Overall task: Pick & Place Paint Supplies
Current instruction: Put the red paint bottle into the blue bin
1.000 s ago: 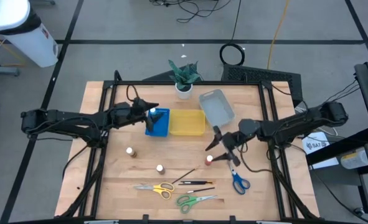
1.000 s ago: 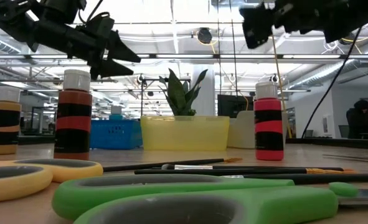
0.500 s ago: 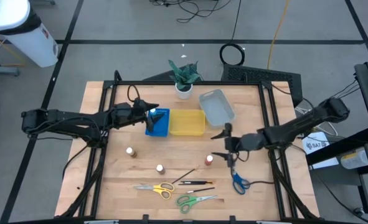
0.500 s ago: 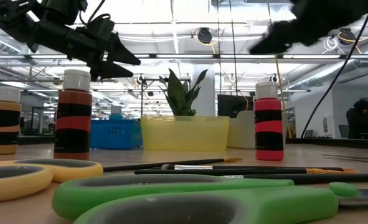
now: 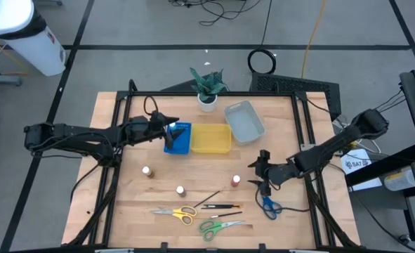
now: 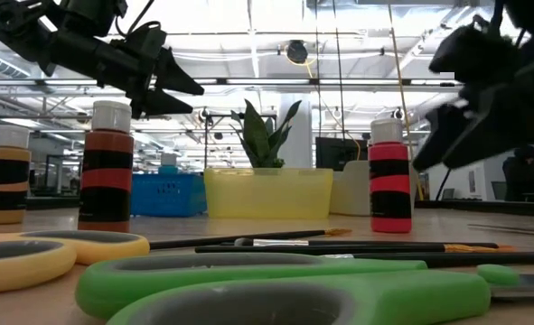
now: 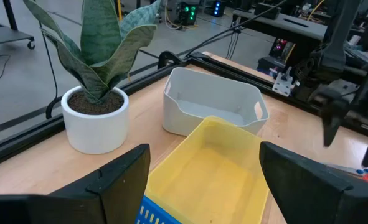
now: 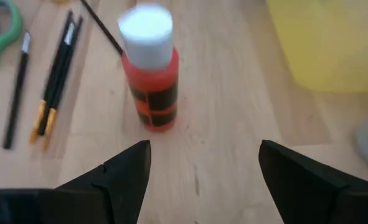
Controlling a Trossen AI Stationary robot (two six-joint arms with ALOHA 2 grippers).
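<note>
1. Right hand [image 5: 262, 176] hangs low with fingers spread wide and nothing between them, just beside the red paint bottle [image 5: 236, 181], which stands upright ahead of the gap in the right wrist view [image 8: 149, 68].
2. Left hand [image 5: 170, 128] hovers over the blue tray [image 5: 182, 140], well away from the red bottle, its fingers also wide apart and empty.
3. Counter [image 5: 123, 204] carries the yellow tray [image 5: 211, 139] and grey tray [image 5: 244, 121] beyond the red bottle.
4. Green scissors [image 5: 218, 226], yellow scissors [image 5: 178, 212] and blue scissors [image 5: 268, 205] lie on the near side of the red bottle.
5. Thin dark brushes [image 5: 221, 206] lie close to the red bottle, between it and the green scissors.
6. Two more paint bottles [image 5: 146, 171] [image 5: 180, 190] stand upright farther toward the left arm's side.
</note>
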